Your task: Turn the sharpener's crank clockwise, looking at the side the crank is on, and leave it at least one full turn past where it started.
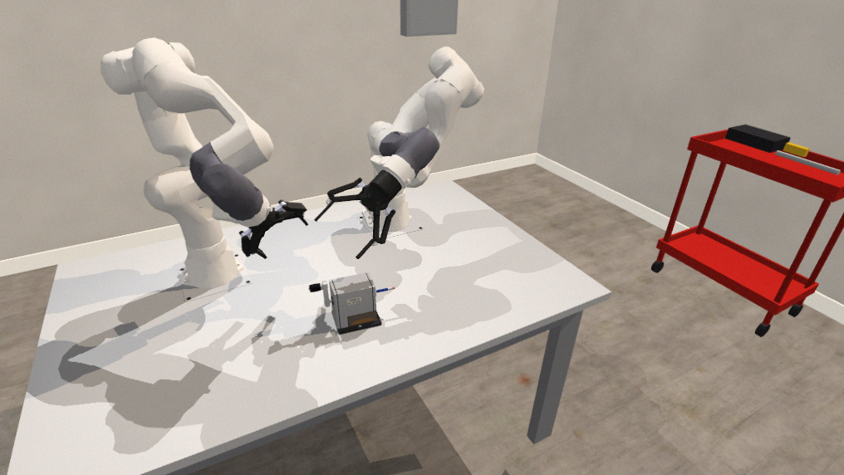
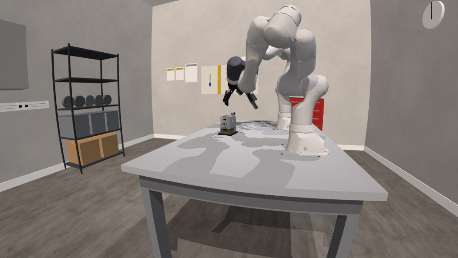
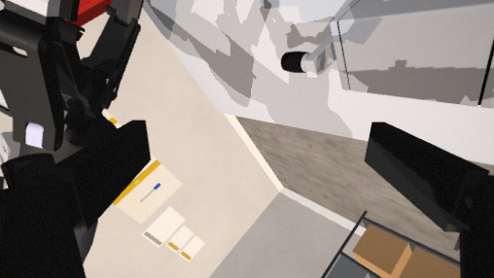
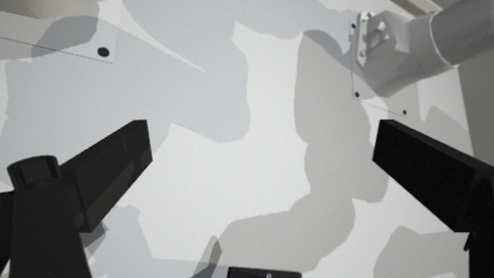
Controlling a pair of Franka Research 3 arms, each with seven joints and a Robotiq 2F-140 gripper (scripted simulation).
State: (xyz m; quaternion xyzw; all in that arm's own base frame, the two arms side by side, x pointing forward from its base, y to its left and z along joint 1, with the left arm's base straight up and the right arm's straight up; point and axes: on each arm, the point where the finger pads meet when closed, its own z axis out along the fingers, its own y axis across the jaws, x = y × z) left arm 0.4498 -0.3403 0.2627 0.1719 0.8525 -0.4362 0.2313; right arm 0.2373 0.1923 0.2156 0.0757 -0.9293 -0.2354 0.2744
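The grey sharpener (image 1: 353, 301) (image 2: 227, 121) (image 3: 413, 44) stands upright on the table, a blue pencil (image 1: 384, 289) in its side. Its crank arm (image 1: 326, 294) faces the top view's left and points up, with the black knob (image 1: 314, 287) (image 2: 234, 113) (image 3: 294, 62) at its top. My left gripper (image 1: 336, 238) (image 3: 259, 141) is open and empty, above and behind the sharpener. My right gripper (image 1: 286, 240) (image 4: 263, 140) is open and empty, behind and above the knob, touching nothing. In the right wrist view only a black edge shows at the bottom; which part it is I cannot tell.
The two grippers are close together, and parts of the right one show at the left edge of the left wrist view. Both arm bases stand along the back of the table (image 1: 549, 283) (image 2: 179, 160). A red cart (image 1: 732, 259) and a black shelf rack (image 2: 71, 105) stand away from it.
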